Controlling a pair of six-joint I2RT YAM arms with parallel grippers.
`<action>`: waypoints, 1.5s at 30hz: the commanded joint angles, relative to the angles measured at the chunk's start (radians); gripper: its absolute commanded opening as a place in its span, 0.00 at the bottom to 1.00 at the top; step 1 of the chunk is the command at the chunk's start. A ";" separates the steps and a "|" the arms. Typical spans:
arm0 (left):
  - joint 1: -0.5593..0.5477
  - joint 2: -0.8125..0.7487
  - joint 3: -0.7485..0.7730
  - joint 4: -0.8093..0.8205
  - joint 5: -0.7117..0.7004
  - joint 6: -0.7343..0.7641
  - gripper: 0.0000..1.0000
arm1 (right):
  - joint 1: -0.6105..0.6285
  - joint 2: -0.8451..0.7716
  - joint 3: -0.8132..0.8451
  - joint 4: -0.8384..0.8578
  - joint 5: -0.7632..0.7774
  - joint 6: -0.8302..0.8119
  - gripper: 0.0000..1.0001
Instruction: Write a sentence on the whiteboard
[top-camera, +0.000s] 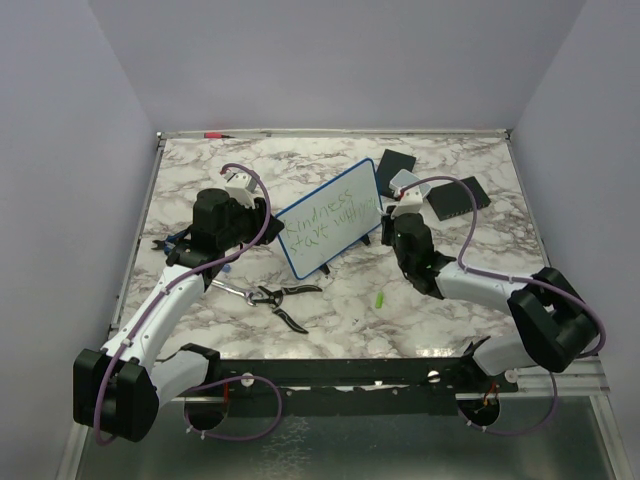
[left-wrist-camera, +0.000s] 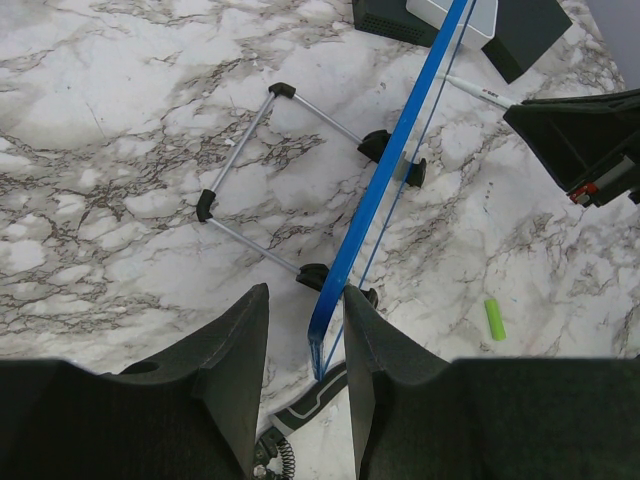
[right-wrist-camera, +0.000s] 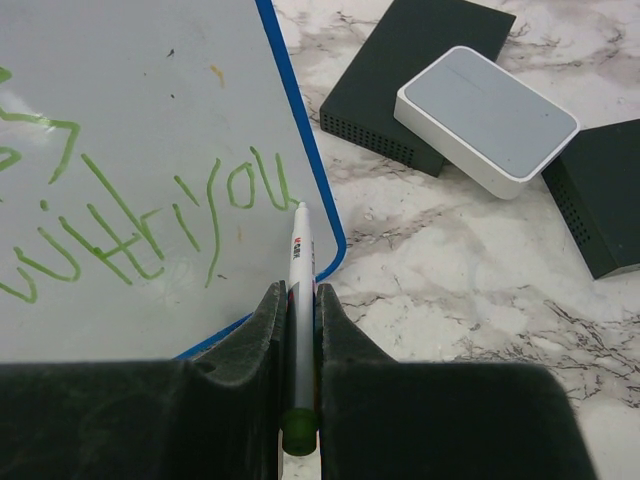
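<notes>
The whiteboard, blue-framed, stands tilted on a wire stand in the middle of the table. The sentence runs in green over two lines and ends in "with you". My left gripper is open at the board's left end, its fingers astride the blue frame's corner, which lies close to the right finger. My right gripper is shut on a white marker with a green rear end. The marker's tip is at the board's face just right of "you", near the lower right corner.
Pliers lie in front of the board, and a green cap lies to their right. Black flat pads and a white box sit behind the right gripper. A red pen lies at the far edge.
</notes>
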 joint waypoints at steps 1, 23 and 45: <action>0.005 -0.017 -0.006 -0.001 0.008 0.015 0.37 | -0.004 0.034 0.016 -0.001 0.049 -0.005 0.01; 0.006 -0.026 -0.008 -0.001 0.010 0.011 0.37 | -0.004 -0.073 -0.058 -0.058 -0.009 0.076 0.01; 0.004 -0.027 -0.008 -0.001 0.012 0.011 0.37 | -0.005 -0.004 -0.061 0.026 -0.013 0.067 0.01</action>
